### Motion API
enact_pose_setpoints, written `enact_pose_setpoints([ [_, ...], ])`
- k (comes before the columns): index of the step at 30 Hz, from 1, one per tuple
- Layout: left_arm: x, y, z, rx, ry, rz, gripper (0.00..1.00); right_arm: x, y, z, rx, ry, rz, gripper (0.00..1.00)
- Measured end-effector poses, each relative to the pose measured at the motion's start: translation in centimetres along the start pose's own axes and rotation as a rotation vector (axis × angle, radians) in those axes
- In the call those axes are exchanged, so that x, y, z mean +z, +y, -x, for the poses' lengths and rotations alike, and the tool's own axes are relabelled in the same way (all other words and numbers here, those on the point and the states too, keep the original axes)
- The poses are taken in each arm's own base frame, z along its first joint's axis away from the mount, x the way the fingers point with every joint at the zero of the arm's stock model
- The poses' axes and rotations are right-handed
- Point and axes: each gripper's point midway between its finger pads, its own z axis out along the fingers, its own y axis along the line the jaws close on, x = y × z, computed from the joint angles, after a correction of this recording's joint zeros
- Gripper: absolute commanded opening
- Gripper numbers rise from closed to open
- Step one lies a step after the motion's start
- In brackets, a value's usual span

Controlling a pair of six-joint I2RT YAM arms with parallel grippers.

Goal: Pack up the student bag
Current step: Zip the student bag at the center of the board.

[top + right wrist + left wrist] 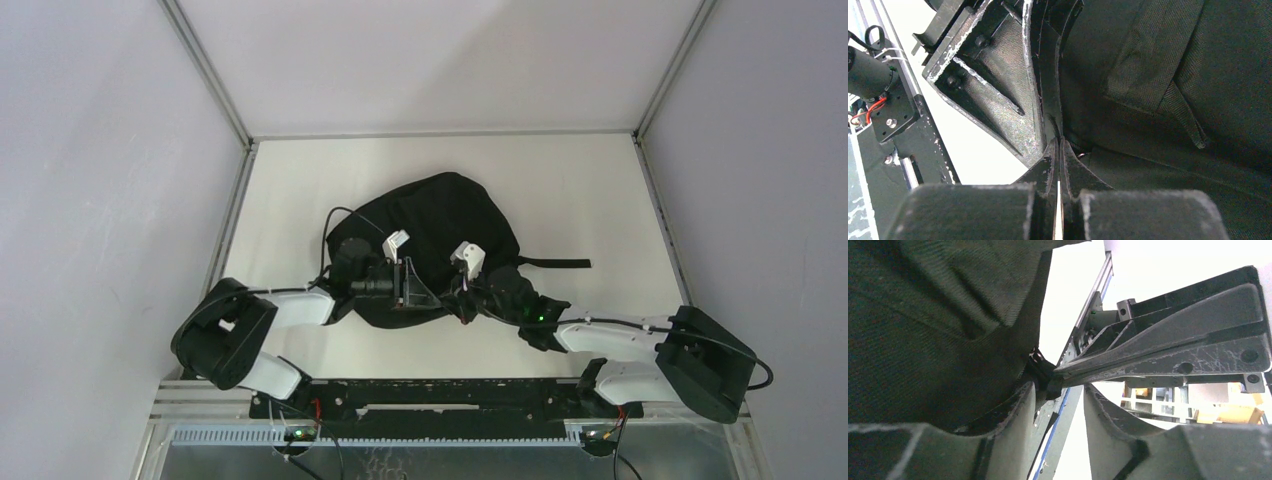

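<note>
The student bag (440,225) is a black, rounded fabric backpack lying flat mid-table; its cloth also fills the left wrist view (933,325) and the right wrist view (1168,100). Both grippers meet at its near edge. My right gripper (455,300) (1058,145) is shut, its tips pinching a small black zip pull (1045,377) at the bag's seam. My left gripper (425,292) (1060,390) faces it with its jaws apart. One of its fingers (1013,430) rests against the bag cloth, and nothing is gripped between them.
A black strap (555,263) trails from the bag to the right across the white table (600,190). Metal frame rails (232,210) border the table on both sides, with grey walls behind. The arm bases sit on a black rail (440,395) at the near edge.
</note>
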Motion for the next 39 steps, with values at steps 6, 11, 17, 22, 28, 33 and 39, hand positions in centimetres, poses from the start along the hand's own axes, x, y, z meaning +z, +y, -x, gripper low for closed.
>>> enact_pose_setpoints([
  [6, 0.0, -0.8, 0.5, 0.011, -0.013, -0.033, 0.41, -0.1, 0.0, 0.4, -0.001, -0.013, -0.001, 0.00],
  [11, -0.1, -0.9, 0.8, 0.007, -0.028, -0.037, 0.42, -0.2, -0.1, 0.5, 0.000, -0.017, -0.002, 0.00],
  [17, -1.0, 0.0, 1.5, -0.039, -0.099, -0.027, 0.46, -0.2, 0.0, 0.5, 0.000, -0.016, 0.002, 0.00],
  [22, -1.5, 0.3, 2.5, -0.075, -0.158, -0.027, 0.46, -0.2, 0.3, 0.4, 0.000, -0.011, 0.019, 0.00],
  [28, -1.4, -0.8, 3.6, -0.085, -0.194, -0.088, 0.46, -0.2, 0.4, 0.4, 0.000, -0.011, 0.022, 0.00],
  [33, -1.0, -0.7, 3.5, -0.133, -0.196, -0.138, 0.45, -0.2, 0.4, 0.4, 0.000, -0.010, 0.024, 0.00],
  [39, -1.1, 0.2, 2.2, -0.194, -0.190, -0.167, 0.46, -0.2, 0.4, 0.4, 0.000, -0.009, 0.024, 0.00],
])
